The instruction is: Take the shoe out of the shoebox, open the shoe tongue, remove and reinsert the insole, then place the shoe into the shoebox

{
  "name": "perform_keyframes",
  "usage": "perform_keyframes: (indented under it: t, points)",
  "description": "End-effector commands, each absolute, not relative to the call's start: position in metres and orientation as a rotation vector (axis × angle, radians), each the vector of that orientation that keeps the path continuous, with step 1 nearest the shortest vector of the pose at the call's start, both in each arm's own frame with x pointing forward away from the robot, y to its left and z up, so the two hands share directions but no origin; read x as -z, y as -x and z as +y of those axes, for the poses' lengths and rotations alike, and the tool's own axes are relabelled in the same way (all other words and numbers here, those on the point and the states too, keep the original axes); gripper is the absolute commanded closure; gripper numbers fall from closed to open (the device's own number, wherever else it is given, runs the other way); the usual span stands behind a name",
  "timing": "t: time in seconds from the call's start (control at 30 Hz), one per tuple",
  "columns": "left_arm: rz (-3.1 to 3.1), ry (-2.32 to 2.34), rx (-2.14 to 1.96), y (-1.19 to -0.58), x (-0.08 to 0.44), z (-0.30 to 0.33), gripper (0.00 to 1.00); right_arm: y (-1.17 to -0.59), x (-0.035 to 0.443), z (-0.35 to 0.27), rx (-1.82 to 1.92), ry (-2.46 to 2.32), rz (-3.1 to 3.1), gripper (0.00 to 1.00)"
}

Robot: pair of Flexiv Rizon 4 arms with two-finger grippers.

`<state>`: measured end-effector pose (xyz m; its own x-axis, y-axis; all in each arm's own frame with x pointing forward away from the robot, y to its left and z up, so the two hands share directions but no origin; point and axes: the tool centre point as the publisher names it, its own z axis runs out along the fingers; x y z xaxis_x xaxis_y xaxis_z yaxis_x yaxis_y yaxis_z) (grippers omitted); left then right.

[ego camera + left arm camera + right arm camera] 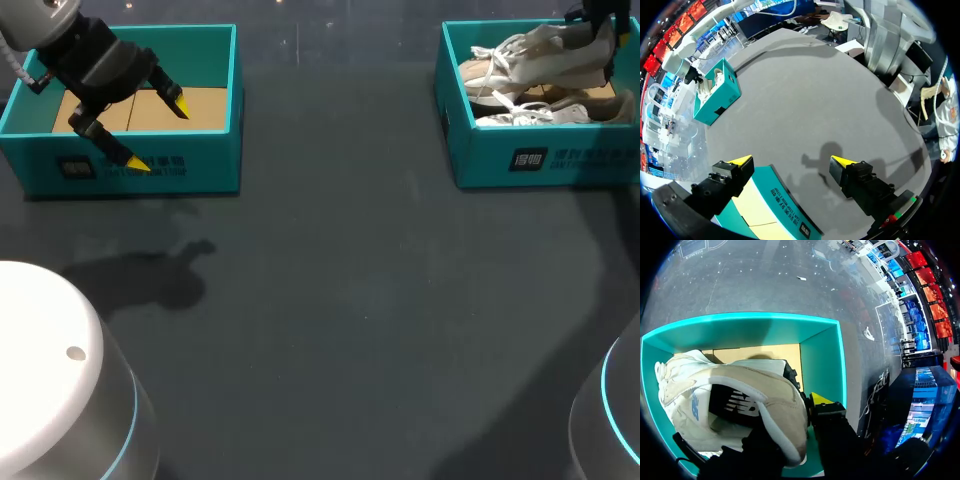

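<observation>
Shoe [540, 48] pinched in right hand [603, 40] over shoebox [540, 160] holding another shoe [560, 110]; left hand [158, 135] spread, straddling second box [190, 165].

Look at the upper left of the frame. Your left gripper [159, 134] hangs over the near wall of a blue-green shoebox [200, 165], its two yellow tips wide apart. You can see only brown cardboard inside that box. At the upper right sits a second shoebox [480, 150] of the same colour. Your right gripper [608, 42] holds the top shoe [530, 50] by its heel, tipped up over the box. Another shoe [560, 110] lies under it, laces loose. The dark grey table [350, 300] has the left arm's shadow [140, 275] on it.
</observation>
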<state>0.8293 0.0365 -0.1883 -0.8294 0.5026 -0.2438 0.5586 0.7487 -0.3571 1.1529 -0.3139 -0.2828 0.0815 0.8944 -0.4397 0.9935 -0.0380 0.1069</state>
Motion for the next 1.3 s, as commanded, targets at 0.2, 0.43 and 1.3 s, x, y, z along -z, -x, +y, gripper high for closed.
perform_keyframes:
  t: [0.2,0.43,1.3]
  points:
    - [2.814,-0.86,0.635,-0.83,0.189,0.036,0.0,-1.155,0.306,-0.311,0.357,-1.951,1.926,1.0]
    - [2.814,-0.86,0.635,-0.83,0.189,0.036,0.0,-1.152,0.32,-0.314,0.348,-1.938,1.975,1.0]
    - [2.814,-0.86,0.635,-0.83,0.189,0.036,0.0,-1.147,0.332,-0.325,0.245,-1.833,2.111,1.0]
